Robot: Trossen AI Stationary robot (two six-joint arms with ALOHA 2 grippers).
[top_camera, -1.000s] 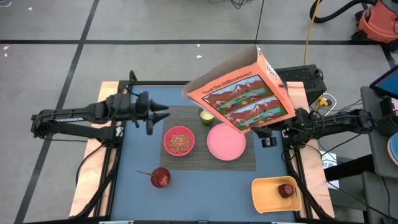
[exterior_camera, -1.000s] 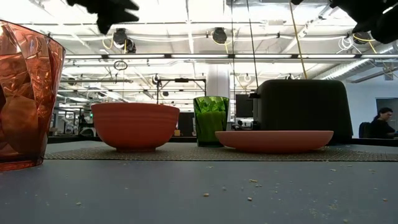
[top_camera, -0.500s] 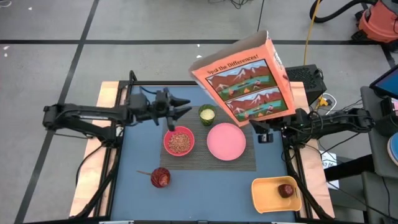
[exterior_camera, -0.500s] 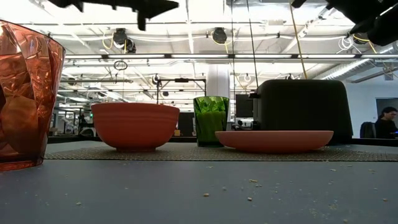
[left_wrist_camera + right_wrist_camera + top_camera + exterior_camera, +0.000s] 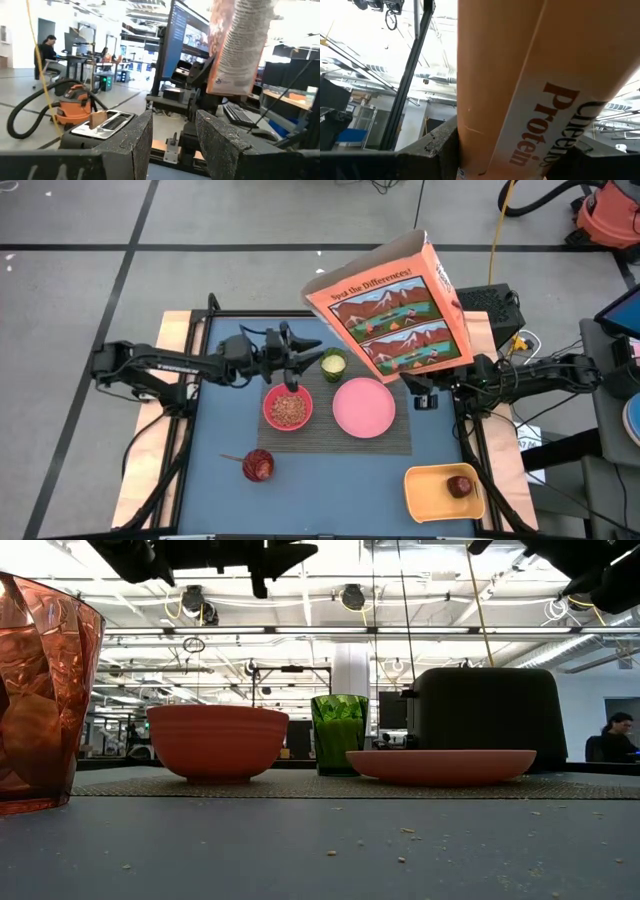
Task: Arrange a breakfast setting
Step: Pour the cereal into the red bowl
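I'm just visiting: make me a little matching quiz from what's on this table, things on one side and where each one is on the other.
Things:
1. cereal box
2. pink-red bowl
3. pink plate
4. small red apple

Places or states:
A. in the orange tray
B. empty, on the striped placemat
C. held up in the right tool
D. holds brown cereal

Pairs: 1-C, 2-D, 3-B, 4-A
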